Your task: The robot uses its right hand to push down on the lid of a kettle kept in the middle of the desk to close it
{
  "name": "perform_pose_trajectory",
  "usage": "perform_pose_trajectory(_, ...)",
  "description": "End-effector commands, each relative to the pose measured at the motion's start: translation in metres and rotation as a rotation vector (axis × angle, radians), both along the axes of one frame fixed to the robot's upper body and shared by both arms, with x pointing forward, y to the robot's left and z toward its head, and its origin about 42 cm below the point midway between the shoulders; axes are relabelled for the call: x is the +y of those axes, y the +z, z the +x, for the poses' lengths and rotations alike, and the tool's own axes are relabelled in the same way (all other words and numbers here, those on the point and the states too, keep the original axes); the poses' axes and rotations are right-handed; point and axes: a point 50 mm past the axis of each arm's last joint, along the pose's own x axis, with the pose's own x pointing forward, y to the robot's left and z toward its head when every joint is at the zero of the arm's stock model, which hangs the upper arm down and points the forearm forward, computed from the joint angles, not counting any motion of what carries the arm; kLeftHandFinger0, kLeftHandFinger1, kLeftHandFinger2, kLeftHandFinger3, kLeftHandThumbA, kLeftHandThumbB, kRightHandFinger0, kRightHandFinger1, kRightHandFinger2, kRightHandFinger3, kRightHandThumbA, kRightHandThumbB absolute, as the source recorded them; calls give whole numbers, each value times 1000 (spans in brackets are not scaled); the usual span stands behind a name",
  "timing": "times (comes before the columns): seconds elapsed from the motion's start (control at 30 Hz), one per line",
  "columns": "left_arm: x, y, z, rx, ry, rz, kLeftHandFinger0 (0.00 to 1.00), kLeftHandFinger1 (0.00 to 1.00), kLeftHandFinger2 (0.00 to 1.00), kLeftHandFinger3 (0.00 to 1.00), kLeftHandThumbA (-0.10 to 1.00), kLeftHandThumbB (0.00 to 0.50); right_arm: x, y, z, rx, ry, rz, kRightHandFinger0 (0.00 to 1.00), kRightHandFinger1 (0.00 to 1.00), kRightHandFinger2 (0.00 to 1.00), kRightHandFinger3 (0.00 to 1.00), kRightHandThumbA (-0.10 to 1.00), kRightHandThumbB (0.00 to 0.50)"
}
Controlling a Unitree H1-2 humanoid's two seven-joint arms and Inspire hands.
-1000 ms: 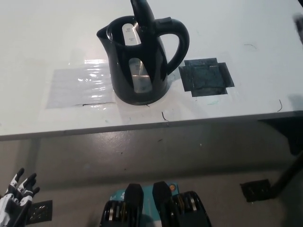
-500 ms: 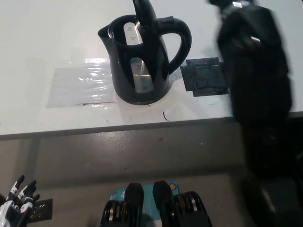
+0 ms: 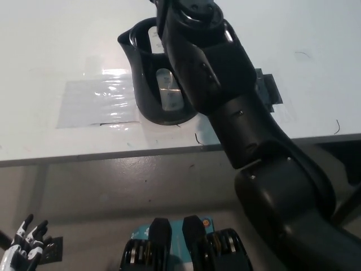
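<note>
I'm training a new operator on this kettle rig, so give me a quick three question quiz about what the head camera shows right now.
1. True or false: the black right arm reaches over the black plastic kettle.
2. Where is the white left hand?
A. on the kettle
B. low at the robot's left, below the white desk
C. on the clear film patch
3. Fill in: the dark square patch is partly hidden by the ____.

Key: 1 true; 2 B; 3 right arm.

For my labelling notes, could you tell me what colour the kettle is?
The kettle is black, seen in the head view.
</note>
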Motion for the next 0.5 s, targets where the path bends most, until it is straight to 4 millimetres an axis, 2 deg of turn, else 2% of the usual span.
perform_pose_trajectory(0.0, 4, 9, -4, -51, -29, 11, 1000, 1000, 888, 1000, 253, 179, 2, 33, -4, -114, -23, 76, 1000, 1000, 1000, 1000, 854, 0)
perform_pose_trajectory(0.13, 3, 11, -4, -48, -26, 8, 1000, 1000, 878, 1000, 251, 190, -1, 22, 6, -36, -32, 117, 1000, 1000, 1000, 1000, 788, 0)
perform_pose_trajectory(0.27, 0, 8, -9, -40, -27, 9, 1000, 1000, 895, 1000, 268, 192, -4, 12, 11, -12, -38, 115, 1000, 1000, 1000, 1000, 781, 0)
perform_pose_trajectory(0.4, 1, 8, -10, -40, -26, 11, 1000, 1000, 886, 1000, 257, 185, -5, 15, 11, -17, -37, 113, 1000, 1000, 1000, 1000, 777, 0)
perform_pose_trajectory(0.47, 1, 8, -10, -35, -25, 13, 1000, 1000, 885, 1000, 245, 190, -8, 24, 10, -39, -36, 125, 1000, 1000, 1000, 1000, 780, 8)
